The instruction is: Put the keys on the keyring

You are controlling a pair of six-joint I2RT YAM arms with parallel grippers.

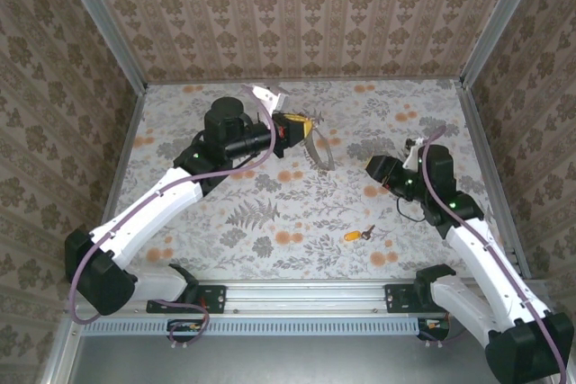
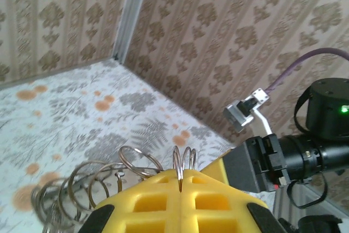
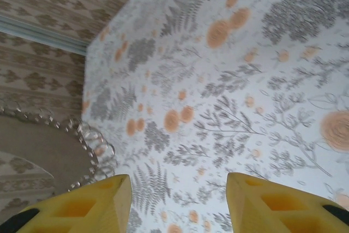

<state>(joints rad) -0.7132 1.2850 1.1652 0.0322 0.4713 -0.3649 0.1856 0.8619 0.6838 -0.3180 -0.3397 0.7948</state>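
At the near edge of the flower-printed table [image 1: 261, 222], both arm bases are bolted side by side. Just beyond them, nearer the right base, a tiny key [image 1: 357, 235] with an orange-yellow head and a short silvery blade is seen lying flat on the table, clear of both arms. The right arm is raised from its base and bent inward at the elbow, so that the right gripper [image 1: 373, 166] is held above the table beyond the key and aimed towards the centre. In the right wrist view the right gripper [image 3: 177, 178] is shown with its yellow fingers [image 3: 87, 205] spread wide and nothing between them. Farther back, the left arm is stretched diagonally across the table, with its wrist turned to the right. The left gripper [image 1: 306, 125] is carried above the table near the back wall, and its yellow fingers [image 2: 147, 200] are pressed together on one ring of the keyring [image 2: 136, 159], a large grey band-like loop with silvery wire rings along its edge. The rest of the keyring [image 1: 321, 155] is left hanging from that pinch towards the table.
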